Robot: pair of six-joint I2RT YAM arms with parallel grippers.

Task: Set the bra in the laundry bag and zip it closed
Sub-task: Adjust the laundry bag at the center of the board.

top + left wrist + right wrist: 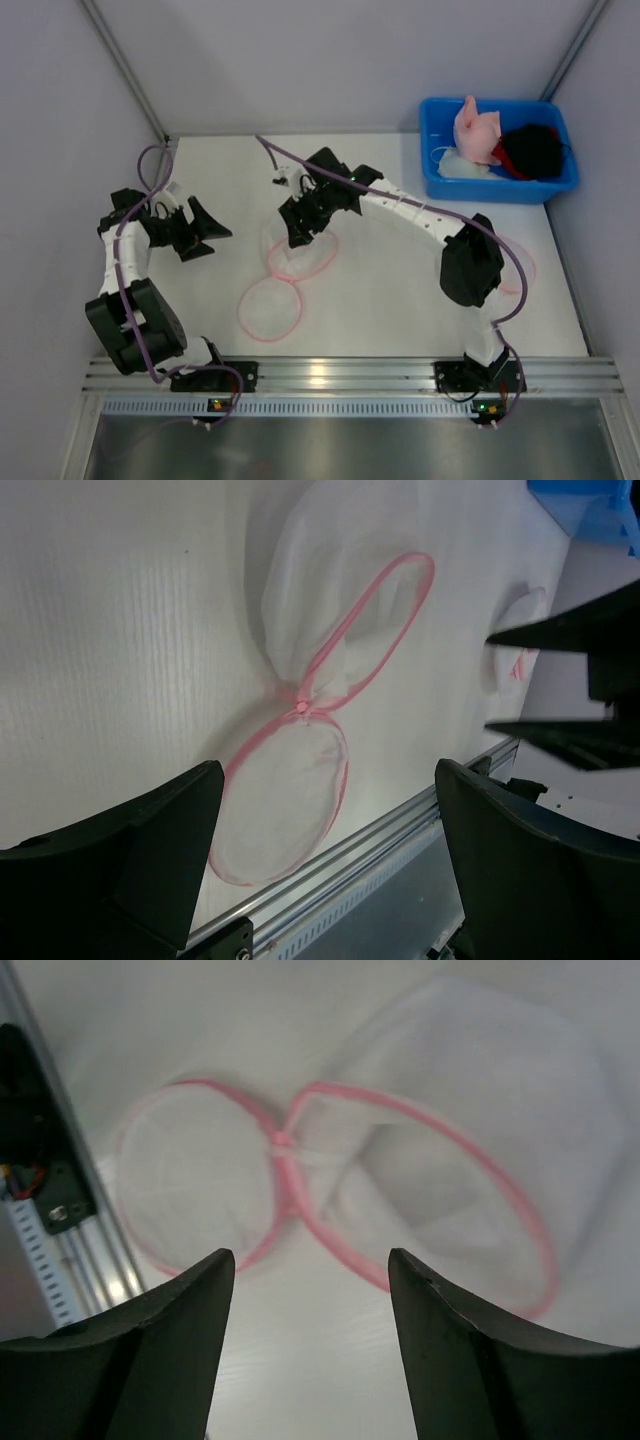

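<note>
While laundry bag (303, 257) lies unzipped, blue bin (431, 160) holds pink, black garments (478, 132)

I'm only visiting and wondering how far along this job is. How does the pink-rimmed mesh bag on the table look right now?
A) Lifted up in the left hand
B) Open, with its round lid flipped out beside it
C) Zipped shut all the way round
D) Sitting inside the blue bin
B: the bag lies open on the table, with its round pink-edged lid flipped out flat beside the opening. The two pink rings meet only at one spot.
</note>
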